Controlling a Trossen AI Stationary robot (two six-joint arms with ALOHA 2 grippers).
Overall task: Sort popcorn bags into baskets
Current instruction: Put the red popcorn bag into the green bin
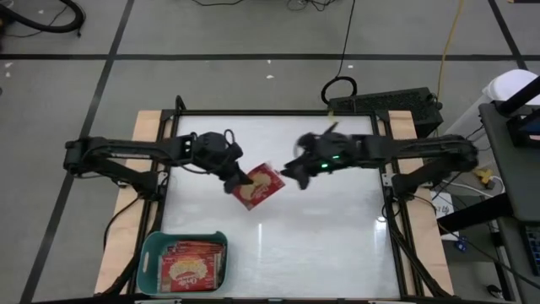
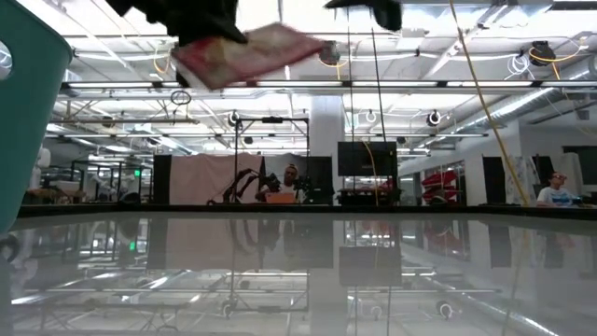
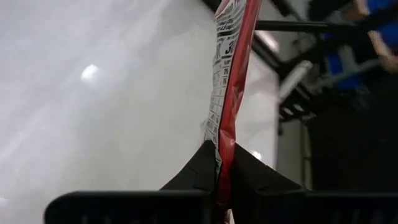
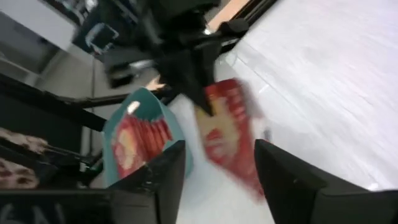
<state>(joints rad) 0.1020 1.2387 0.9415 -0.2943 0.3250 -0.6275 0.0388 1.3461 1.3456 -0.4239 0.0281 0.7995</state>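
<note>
surface (image 1: pixel 337 245): I saw it bare and white under both arms, apart from the basket at its near left corner.
basket (image 1: pixel 150 263): teal, already holding red bags (image 1: pixel 192 266) leaning in a row; it sat well toward the near-left of the held bag.
left arm: I had its gripper (image 1: pixel 237 182) over mid-surface, jaws pinched tight on one edge of a bag, as the left wrist view showed edge-on.
held bag (image 1: pixel 261 186): off the surface, hanging roughly level, its long axis running out from the left jaws toward the right arm.
right arm: its gripper (image 1: pixel 297 167) sat just beside the bag's far end, jaws spread and holding nothing.
key relation: I judged the left arm the carrier, being nearer the basket; the drop lay toward it and near-left.
</note>
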